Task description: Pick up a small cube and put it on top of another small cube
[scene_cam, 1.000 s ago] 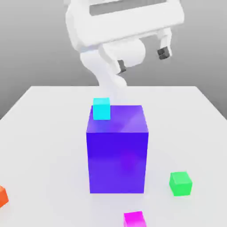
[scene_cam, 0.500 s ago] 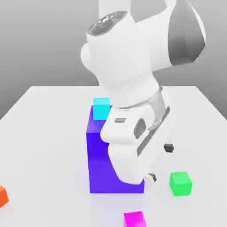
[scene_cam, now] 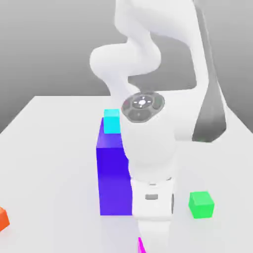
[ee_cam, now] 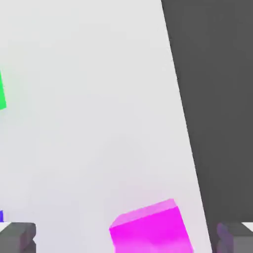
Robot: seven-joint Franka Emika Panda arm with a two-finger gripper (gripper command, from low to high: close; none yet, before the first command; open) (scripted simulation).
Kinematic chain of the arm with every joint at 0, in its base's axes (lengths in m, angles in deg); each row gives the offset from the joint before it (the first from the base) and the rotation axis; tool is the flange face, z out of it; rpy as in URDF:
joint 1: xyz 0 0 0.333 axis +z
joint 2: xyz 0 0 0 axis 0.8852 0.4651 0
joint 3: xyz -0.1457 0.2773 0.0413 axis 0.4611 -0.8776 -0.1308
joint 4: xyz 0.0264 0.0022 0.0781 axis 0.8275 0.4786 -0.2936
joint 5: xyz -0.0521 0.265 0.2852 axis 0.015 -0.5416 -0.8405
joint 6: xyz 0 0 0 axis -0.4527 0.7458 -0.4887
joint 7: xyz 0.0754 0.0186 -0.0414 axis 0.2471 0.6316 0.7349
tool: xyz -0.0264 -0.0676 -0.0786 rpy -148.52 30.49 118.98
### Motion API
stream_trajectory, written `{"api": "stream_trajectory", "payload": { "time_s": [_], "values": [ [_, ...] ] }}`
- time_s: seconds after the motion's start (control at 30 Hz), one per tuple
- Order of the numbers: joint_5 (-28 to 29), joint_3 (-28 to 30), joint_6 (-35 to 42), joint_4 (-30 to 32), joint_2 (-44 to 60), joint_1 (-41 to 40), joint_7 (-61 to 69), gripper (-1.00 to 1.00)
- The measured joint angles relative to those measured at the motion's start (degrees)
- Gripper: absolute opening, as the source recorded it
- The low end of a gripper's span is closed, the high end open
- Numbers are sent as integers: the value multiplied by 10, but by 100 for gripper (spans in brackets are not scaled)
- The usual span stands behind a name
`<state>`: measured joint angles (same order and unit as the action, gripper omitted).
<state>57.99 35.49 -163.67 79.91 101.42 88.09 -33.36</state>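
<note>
Near the bench front edge: 1 magenta cube, resting between the gripper jaws, which stand wide apart, nothing held. Green cube well apart. Risk: cube sits off-centre toward 1 finger; an uneven descent could nudge it aside.

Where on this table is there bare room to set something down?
Free: the wide white stretch of table between the orange cube and the blue block, plus the far edge. Crowded: near the arm, by the green cube and magenta cube.
</note>
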Motion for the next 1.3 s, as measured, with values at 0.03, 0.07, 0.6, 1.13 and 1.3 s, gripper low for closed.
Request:
{"api": "stream_trajectory", "payload": {
  "time_s": [0.03,0.07,0.6,1.13,1.3],
  "values": [
    [13,2,-10,2,3,3,9,0],
    [27,5,-20,4,5,6,18,0],
    [59,-22,-94,-6,80,-12,78,-100],
    [142,10,-21,51,-19,127,-117,-100],
    [169,14,-11,91,-63,155,-167,-100]
  ]
}}
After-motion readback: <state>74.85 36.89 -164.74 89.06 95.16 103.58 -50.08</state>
